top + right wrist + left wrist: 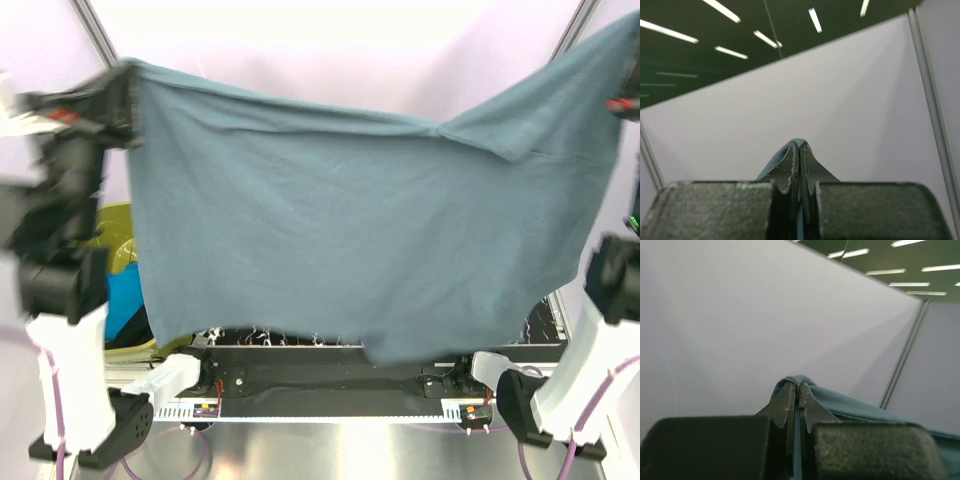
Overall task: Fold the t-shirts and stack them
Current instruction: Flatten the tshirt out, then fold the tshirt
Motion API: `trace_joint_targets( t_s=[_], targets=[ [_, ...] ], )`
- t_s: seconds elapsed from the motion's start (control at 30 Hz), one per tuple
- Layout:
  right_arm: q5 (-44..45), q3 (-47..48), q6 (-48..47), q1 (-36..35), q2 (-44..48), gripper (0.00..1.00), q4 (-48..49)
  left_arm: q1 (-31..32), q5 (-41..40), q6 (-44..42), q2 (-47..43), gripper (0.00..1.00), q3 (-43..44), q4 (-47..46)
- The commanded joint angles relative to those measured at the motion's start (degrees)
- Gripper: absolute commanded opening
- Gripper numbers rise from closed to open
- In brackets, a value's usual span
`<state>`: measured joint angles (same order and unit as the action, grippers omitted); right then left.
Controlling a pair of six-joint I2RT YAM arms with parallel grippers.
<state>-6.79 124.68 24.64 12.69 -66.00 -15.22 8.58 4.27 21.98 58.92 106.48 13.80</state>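
The grey-blue shirt (340, 220) hangs in the air like a curtain, spread between the two arms. Its long axis runs left to right. The top edge sags toward the middle, and the lower edge dangles above the arm bases, lowest right of centre. The left gripper (798, 390) is clenched on the upper left corner, a small peak of cloth pinched between its fingers. The right gripper (799, 147) is clamped likewise on the upper right corner. I cannot tell where the collar is. By the shirt's left edge sits an olive tub (112, 225) holding a turquoise shirt (122, 300).
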Motion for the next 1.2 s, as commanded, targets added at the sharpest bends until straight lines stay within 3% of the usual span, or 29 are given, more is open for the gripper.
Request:
trace_joint_targets(
  t_s=[0.0,0.17,0.33,0.5,0.53,0.7,0.83,1.17],
  targets=[
    [-0.86,-10.46,-0.91,0.14,-4.14,0.00,0.71,0.12,-3.21,-1.50,4.80,0.00,-6.96,-2.10],
    [-2.00,-26.23,-0.65,0.14,-7.29,0.01,8.70,0.12,-5.75,-1.06,9.54,0.00,-22.87,-11.41],
    [-4.37,-34.33,-0.74,0.14,-19.30,0.01,16.44,0.03,-5.94,-1.59,24.29,0.00,-30.35,-20.55],
    [-7.97,-28.65,-1.52,0.06,-36.54,0.00,21.90,-1.28,-3.32,-2.02,49.38,0.00,-20.72,-22.42],
    [-8.59,-26.53,-1.96,-0.03,-43.01,0.00,21.29,-1.46,-3.57,-2.03,52.76,0.00,-15.65,-21.81],
    [-10.44,-12.91,-3.11,-0.30,-57.47,0.00,13.66,-3.57,-0.85,-0.80,69.02,0.00,-0.51,-17.06],
    [-10.70,-12.62,-2.23,-0.65,-58.55,0.00,8.82,-3.83,1.08,0.26,72.04,0.00,1.36,-16.18],
    [-11.67,-22.90,3.48,-0.91,-51.61,0.00,5.12,-4.45,4.69,3.16,73.71,0.00,0.31,-14.16]
  ],
)
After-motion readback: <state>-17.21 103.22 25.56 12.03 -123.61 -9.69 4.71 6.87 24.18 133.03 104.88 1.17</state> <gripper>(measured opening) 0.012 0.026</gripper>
